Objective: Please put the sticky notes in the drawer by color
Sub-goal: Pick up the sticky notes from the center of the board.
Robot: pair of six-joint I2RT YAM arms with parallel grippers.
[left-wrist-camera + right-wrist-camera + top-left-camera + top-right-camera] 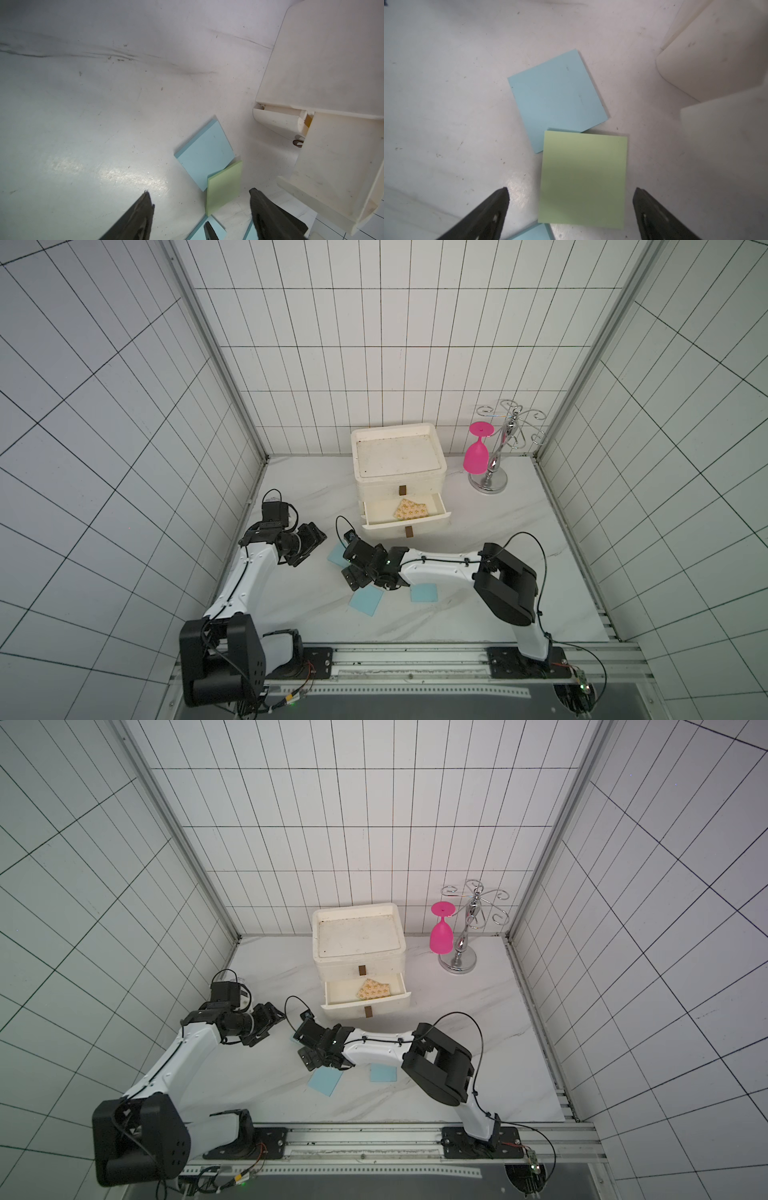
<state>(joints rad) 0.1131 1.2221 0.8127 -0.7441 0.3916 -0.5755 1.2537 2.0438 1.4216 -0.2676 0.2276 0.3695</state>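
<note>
The bench [498, 572] carries the drawer chest [399, 456], which stands beyond both hands. Its lower drawer [380, 512] is pulled out with the tan pads [411, 509] lying inside, so that color looks sorted. The right hand [571, 191] hovers low, its fingers spread wide and empty. The green pad [583, 178] lies flat between them, probably lined up so they can pinch its opposite edges. It overlaps a corner of a blue pad [556, 97] just ahead of the hand. The left hand [200, 192], also parted and empty, hangs beside them, likely keeping clear. Two further blue pads [366, 600] lie behind the right hand.
</note>
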